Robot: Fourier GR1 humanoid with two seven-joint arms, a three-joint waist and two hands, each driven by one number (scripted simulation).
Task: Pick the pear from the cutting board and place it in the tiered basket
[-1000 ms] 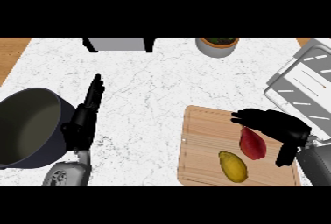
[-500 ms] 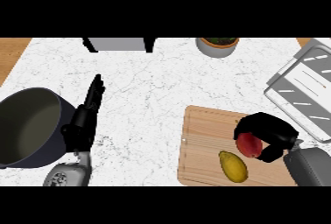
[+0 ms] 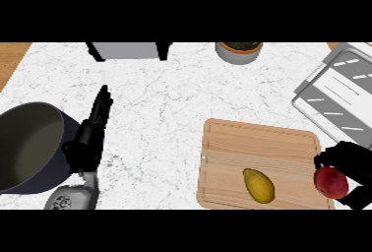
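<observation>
A wooden cutting board (image 3: 247, 142) lies at the lower right of the marble counter. On its near part rests a yellow, pear-shaped fruit (image 3: 259, 185). A red fruit (image 3: 330, 181) hangs at the board's right edge, with my right hand (image 3: 347, 156) curled round it from behind and from the right. The grey wire tiered basket (image 3: 341, 88) stands at the right edge, beyond the board. My left hand (image 3: 93, 133) is open at the left, fingers straight and pointing away from me, far from the board.
A large dark bowl (image 3: 25, 147) sits at the left edge beside my left hand. A potted plant (image 3: 238, 51) and a grey box (image 3: 127, 50) stand along the far edge. Bare wood (image 3: 11, 56) shows at the far left corner.
My right hand has curled round the red fruit and carried it right and toward me, off the board's middle to its right edge. The yellow fruit and my left hand stayed put.
</observation>
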